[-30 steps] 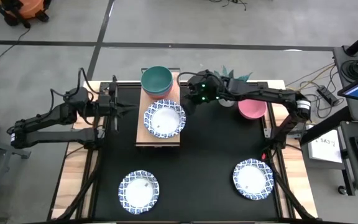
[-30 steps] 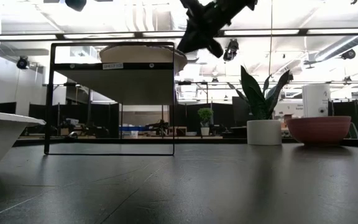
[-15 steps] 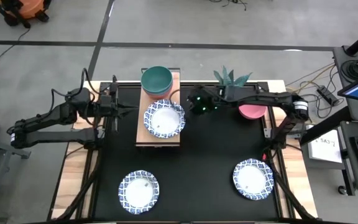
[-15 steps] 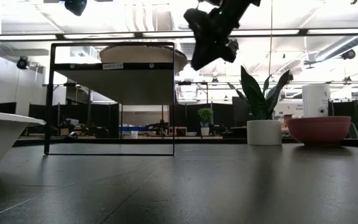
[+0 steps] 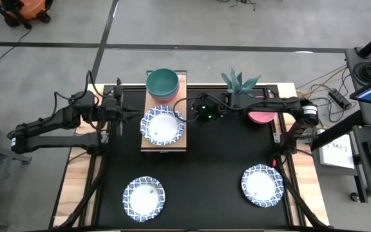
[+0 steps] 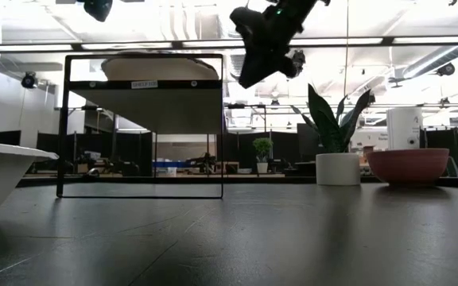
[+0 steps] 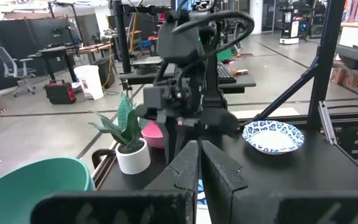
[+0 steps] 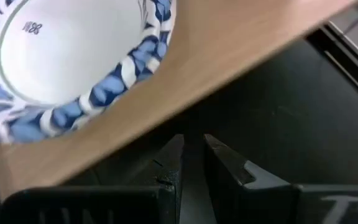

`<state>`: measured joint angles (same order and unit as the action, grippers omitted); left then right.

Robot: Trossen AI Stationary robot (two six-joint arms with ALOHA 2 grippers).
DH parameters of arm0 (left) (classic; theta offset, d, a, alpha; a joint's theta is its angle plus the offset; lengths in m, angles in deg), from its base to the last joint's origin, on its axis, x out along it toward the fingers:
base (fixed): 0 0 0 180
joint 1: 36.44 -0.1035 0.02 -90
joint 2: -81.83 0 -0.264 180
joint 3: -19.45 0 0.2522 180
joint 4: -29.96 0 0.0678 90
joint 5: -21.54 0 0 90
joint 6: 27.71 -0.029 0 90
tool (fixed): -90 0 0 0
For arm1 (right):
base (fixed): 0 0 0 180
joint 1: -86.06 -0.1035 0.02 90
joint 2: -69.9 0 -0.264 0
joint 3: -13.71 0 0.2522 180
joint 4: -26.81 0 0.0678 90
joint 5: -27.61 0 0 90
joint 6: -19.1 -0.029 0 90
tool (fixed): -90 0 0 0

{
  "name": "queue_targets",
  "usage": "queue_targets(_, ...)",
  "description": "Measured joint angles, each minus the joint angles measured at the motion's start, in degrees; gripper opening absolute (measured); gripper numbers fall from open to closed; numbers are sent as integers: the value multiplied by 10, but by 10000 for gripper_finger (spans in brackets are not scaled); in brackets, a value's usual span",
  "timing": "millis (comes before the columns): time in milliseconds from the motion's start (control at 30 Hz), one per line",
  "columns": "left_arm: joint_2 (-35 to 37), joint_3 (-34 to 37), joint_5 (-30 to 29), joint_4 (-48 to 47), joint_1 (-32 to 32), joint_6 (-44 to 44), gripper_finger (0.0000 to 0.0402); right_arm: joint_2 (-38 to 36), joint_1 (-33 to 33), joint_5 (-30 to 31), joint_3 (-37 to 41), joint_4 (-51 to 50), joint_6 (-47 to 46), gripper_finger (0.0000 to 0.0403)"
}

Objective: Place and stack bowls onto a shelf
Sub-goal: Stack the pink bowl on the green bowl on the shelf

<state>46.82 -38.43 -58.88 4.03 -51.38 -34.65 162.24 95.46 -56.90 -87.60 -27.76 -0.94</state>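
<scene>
The light-wood shelf (image 5: 148,143) stands raised on a black frame (image 6: 64,127). At its far end a green bowl (image 5: 163,82) sits stacked on other bowls, of which only a rim shows. A white dish with a blue rim (image 5: 162,125) rests on the plank's middle. My right gripper (image 5: 190,116) hovers at the shelf's right edge beside that dish, fingers almost shut with a narrow gap (image 8: 193,144). My left gripper (image 5: 133,115), shut, waits at the shelf's left edge. The pink bowl (image 5: 261,115) sits on the table at the right. My right gripper points steeply down from the table's right beside the dish's right rim (image 5: 183,121). In the right wrist view a strip of bare plank (image 8: 185,81) shows between the fingertips and the dish, so I cannot tell whether it touches.
Two more blue-rimmed dishes lie near the table's near edge, one left (image 5: 143,196) and one right (image 5: 261,185). A potted plant (image 5: 238,80) stands at the far edge beside the pink bowl. Open black tabletop (image 5: 211,161) lies between shelf and dishes.
My right gripper has moved down and toward the table's left, up to the shelf's right edge. The dish on the shelf has slid left along the plank; its rim hung over the right edge before and now sits within it.
</scene>
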Motion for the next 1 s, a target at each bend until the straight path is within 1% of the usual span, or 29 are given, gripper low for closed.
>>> queue_targets(133, -1, 0, 0, -1, 0, 3, 0, -32, 0, 5, -1, -49, -25, 47)
queue_targets(367, -4, 0, 0, -5, 0, 4, 0, -70, -2, 6, -1, -181, -69, 47)
queue_targets(467, -5, 0, 0, -5, 0, 4, 0, -76, -2, 5, -1, -260, -96, 47)
queue_targets(600, -5, 0, 0, -4, 0, 4, 0, -76, -1, 6, 5, -391, -141, 47)
queue_targets(667, -5, 0, 0, -4, 0, 4, 0, -76, 1, 6, 15, -436, -158, 47)
queue_targets(767, -5, 0, 0, -4, 0, 4, 0, -84, 10, 6, 46, -453, -167, 45)
queue_targets(900, -5, 0, 0, -4, 0, 4, 0, -110, 41, 12, 111, -452, -160, 29)
queue_targets(1000, -5, 0, 0, -4, 0, -1, 0, -139, 69, 59, 171, -417, -136, 16)
